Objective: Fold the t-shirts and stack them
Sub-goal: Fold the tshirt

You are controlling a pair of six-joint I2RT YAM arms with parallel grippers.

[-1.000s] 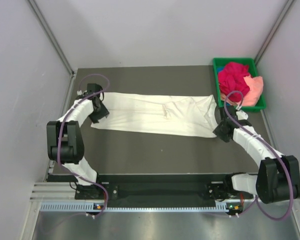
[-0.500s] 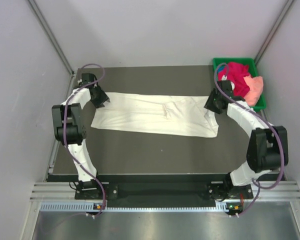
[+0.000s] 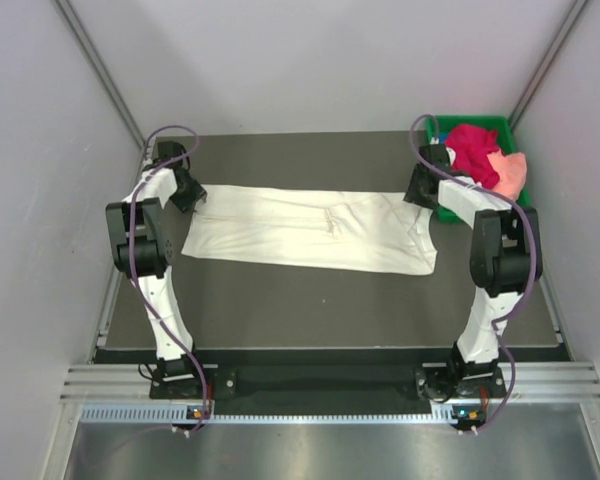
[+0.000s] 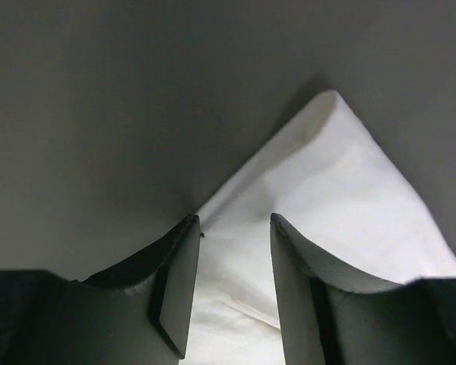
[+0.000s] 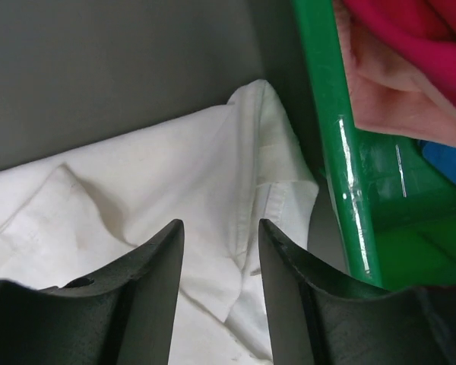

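Observation:
The cream-white t-shirt (image 3: pixel 310 230) lies as a long folded strip across the dark table. My left gripper (image 3: pixel 185 190) hovers at its far left corner, jaws open, with white cloth (image 4: pixel 327 190) showing between the fingers (image 4: pixel 178 274) and nothing pinched. My right gripper (image 3: pixel 418 190) is over the far right corner, also open, above the sleeve hem (image 5: pixel 281 198). The magenta-red t-shirt (image 3: pixel 475 150) and the peach-pink t-shirt (image 3: pixel 510 172) lie crumpled in the green tray (image 3: pixel 445 125).
The green tray's rim (image 5: pixel 327 114) stands just right of my right gripper, almost touching the white shirt's corner. Something blue (image 5: pixel 448 163) lies in the tray under the peach-pink cloth (image 5: pixel 395 99). Grey walls close in the table on three sides.
Both grippers have moved along the shirt's ends to its far corners. The right jaws have widened slightly. The shirt's right end has stayed creased.

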